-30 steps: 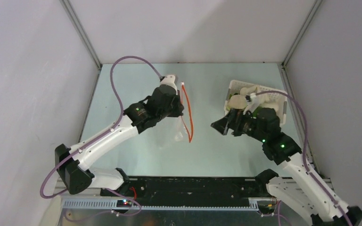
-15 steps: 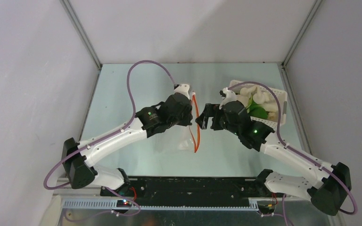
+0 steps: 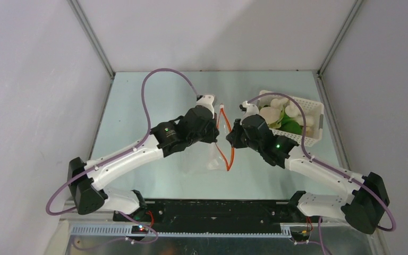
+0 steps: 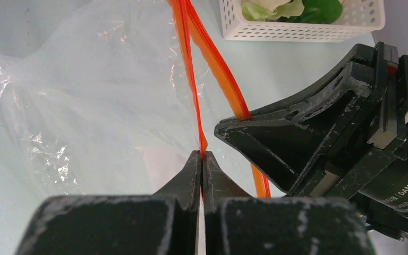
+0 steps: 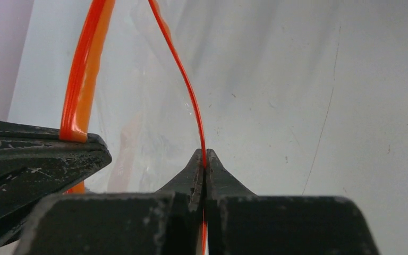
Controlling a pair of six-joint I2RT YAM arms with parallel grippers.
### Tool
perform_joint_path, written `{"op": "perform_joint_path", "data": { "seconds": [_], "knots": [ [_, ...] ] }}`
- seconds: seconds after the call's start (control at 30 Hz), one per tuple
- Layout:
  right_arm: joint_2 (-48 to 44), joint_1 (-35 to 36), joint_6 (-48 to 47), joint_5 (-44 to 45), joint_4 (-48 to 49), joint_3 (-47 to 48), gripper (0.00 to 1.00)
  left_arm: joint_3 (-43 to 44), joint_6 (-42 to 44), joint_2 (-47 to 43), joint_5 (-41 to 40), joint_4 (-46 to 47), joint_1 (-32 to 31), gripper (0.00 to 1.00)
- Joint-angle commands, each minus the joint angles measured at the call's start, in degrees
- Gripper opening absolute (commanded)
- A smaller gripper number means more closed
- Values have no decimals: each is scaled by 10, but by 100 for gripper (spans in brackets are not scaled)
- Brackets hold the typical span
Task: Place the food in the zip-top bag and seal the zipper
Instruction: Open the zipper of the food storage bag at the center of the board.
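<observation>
The clear zip-top bag (image 3: 204,156) hangs over the middle of the table, its mouth facing right. My left gripper (image 4: 202,155) is shut on one orange-red zipper strip (image 4: 183,42). My right gripper (image 5: 203,154) is shut on the other strip (image 5: 183,85). The two grippers (image 3: 216,133) (image 3: 230,137) face each other, a small gap apart, and hold the mouth open between them. The food (image 3: 284,114), cream-white and green pieces, lies in the white basket (image 3: 311,139) at the right. I see no food inside the bag.
The basket (image 4: 297,32) stands close behind the right arm, near the right wall. Grey walls close the table at back and both sides. The right gripper's black body (image 4: 340,122) fills the right half of the left wrist view.
My right arm swung left from the basket to the bag's mouth and shut on a zipper strip. My left gripper shifted slightly right with its strip, and the mouth spread.
</observation>
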Motion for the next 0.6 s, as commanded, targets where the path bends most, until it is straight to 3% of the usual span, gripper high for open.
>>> {"op": "perform_joint_path", "data": {
  "seconds": [0.0, 0.13, 0.2, 0.23, 0.33, 0.4, 0.57],
  "knots": [
    [-32, 10, -8, 29, 11, 23, 0, 3, -4, -34, -17, 5, -3, 0],
    [-49, 16, 3, 36, 5, 23, 0, 8, -8, -33, -16, -6, -3, 8],
    [-53, 25, 10, 50, -8, 28, 0, 14, -11, -25, -4, -9, -3, 19],
    [-52, 33, 14, 68, -24, 38, 0, 21, -12, -18, -1, -11, -3, 33],
    [-43, 61, 16, 111, -61, 73, 0, 33, -16, 2, 3, -26, -6, 58],
    [-39, 75, 21, 134, -81, 90, 0, 47, -19, 17, -7, -44, -8, 63],
    [-32, 92, 44, 164, -120, 117, 0, 85, -28, 46, -55, -108, -15, 66]
  ]
}}
